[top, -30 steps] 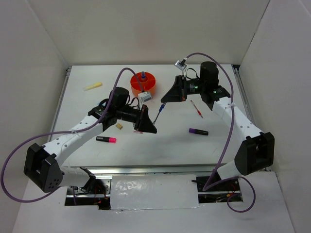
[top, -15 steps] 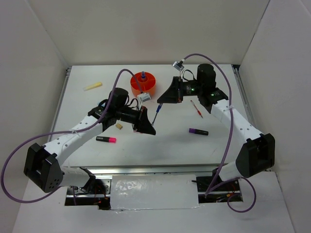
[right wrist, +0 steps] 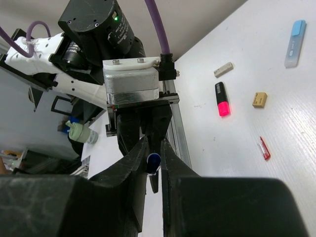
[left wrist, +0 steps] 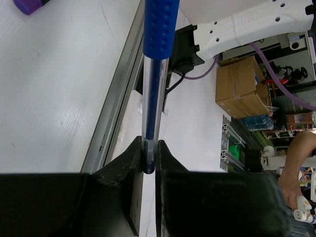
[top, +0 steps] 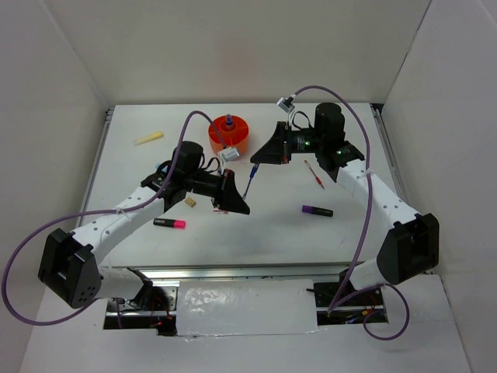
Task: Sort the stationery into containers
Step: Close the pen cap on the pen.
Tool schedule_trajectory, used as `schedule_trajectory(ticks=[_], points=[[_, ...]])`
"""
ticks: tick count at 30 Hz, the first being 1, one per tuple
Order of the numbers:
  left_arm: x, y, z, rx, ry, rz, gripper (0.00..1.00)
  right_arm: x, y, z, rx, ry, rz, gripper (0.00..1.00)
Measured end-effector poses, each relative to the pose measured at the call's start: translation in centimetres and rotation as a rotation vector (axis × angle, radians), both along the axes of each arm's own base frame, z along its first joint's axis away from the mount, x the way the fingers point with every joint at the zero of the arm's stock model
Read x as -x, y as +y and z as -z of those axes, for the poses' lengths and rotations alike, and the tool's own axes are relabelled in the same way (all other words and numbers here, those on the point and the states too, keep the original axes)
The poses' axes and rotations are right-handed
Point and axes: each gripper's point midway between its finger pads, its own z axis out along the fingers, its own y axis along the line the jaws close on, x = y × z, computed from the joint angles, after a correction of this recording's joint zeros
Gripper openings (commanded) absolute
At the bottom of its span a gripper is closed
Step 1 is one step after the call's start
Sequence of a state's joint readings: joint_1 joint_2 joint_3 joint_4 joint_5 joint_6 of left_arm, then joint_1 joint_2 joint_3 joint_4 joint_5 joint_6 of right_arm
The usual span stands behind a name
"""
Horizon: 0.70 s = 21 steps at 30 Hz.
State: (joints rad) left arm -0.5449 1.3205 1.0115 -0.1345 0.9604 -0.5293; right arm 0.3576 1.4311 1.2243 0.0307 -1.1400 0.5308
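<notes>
A thin blue pen (top: pixel 251 179) hangs above the table, held at both ends. My left gripper (top: pixel 241 200) is shut on its clear barrel (left wrist: pixel 149 123), and the blue grip points away from that wrist. My right gripper (top: pixel 257 162) is shut on the pen's blue end (right wrist: pixel 153 163), facing the left gripper. The orange pot (top: pixel 237 140) stands behind them with a blue-capped bottle (top: pixel 229 122) in it. A pink-black highlighter (top: pixel 169 224), a tan eraser (top: pixel 189 203), a purple-black marker (top: pixel 317 210), a red pen (top: pixel 314 175) and a yellow stick (top: pixel 148 138) lie on the table.
White walls enclose the table (top: pixel 272 233) on the left, back and right. A metal rail (top: pixel 233 272) runs along the near edge. The right wrist view also shows a blue strip (right wrist: pixel 295 43) and a small red piece (right wrist: pixel 264 148) lying on the table.
The right gripper has shifted slightly left with the blue pen. The left gripper has turned a little. Both still hold the pen.
</notes>
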Motion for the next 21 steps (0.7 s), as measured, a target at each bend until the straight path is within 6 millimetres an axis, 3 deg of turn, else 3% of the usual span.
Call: schedule_trajectory(ticks=[21], points=[[-0.01,0.17,-0.1,0.007,0.032,0.004,0.0,-0.06,0.69,-0.04,-0.004,-0.029,0.008,0.0]])
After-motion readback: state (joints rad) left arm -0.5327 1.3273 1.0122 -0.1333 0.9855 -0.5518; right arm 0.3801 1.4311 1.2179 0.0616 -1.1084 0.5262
